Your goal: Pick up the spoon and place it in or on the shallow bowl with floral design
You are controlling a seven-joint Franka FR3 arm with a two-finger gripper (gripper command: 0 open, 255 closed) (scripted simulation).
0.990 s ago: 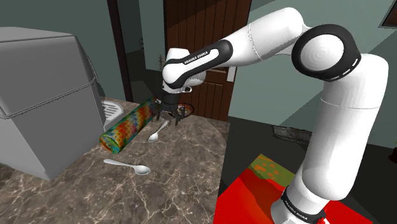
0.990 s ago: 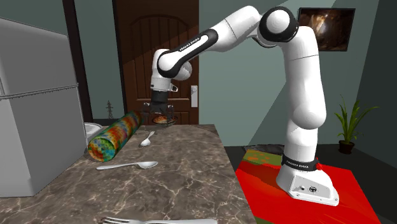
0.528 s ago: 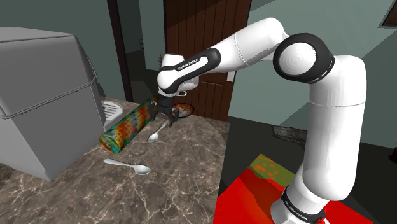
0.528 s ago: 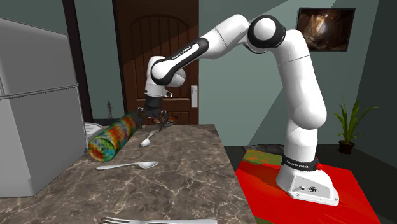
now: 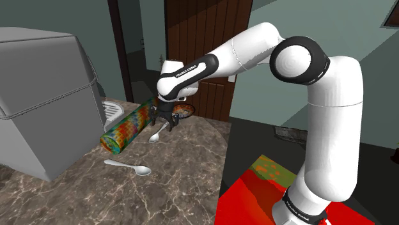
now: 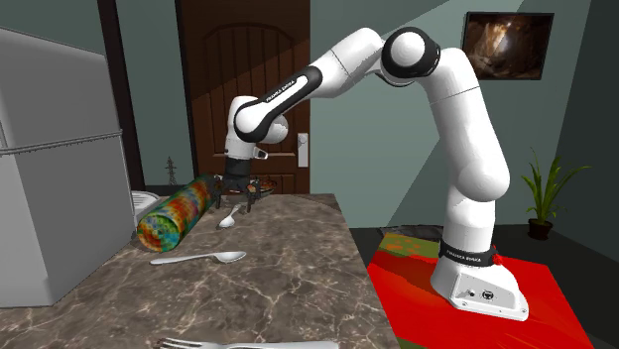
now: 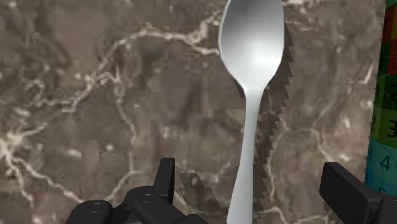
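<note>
A pale grey spoon [image 5: 155, 134] [image 6: 228, 218] lies on the marble counter [image 5: 185, 166] beside a rainbow-coloured cylinder. My black gripper [image 5: 164, 121] [image 6: 238, 197] hangs low just over its handle end. In the wrist view the spoon [image 7: 251, 44] runs lengthwise between the fingers [image 7: 167, 181], and the gripper [image 7: 254, 191] is open, straddling the handle without touching it. The shallow bowl [image 5: 185, 110] [image 6: 261, 185], dark-rimmed with an orange-patterned inside, sits just behind the gripper near the counter's far edge, partly hidden by the hand.
A second spoon [image 5: 129, 167] [image 6: 198, 258] lies nearer on the counter. The rainbow cylinder [image 5: 128, 126] [image 6: 177, 210] [image 7: 383, 127] lies close beside the gripper. A big grey appliance [image 5: 45, 96] stands at the shoulder view's left. A fork [image 6: 248, 344] rests at the counter's near edge.
The gripper moved from above the bowl toward the shoulder view's left and came down over the spoon's handle. Spoons, bowl and cylinder have not moved.
</note>
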